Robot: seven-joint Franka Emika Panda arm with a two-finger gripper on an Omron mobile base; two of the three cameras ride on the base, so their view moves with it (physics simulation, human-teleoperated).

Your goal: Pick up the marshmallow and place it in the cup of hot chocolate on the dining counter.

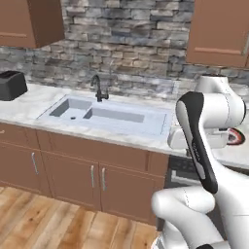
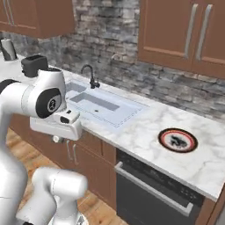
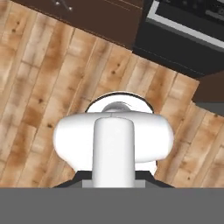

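My gripper [image 2: 56, 139] hangs folded in close to the arm, just in front of the lower cabinets and pointing down at the floor. Only a small grey stub of its fingers shows under the white hand, and the jaws stand apart. The marshmallow is held between them. The cup of hot chocolate is out of view, and so is the dining counter. The hand view looks straight down on the wooden floor [image 3: 39, 87].
Ahead runs a marble counter [image 2: 145, 132] with a sink [image 1: 104, 115], a black faucet [image 1: 98, 89] and a dark toaster [image 1: 10, 85]. A round plate with a red-and-black rim [image 2: 177, 140] lies on it to the right. A dark oven front [image 2: 149, 193] sits below, and wall cabinets [image 2: 184, 30] hang above.
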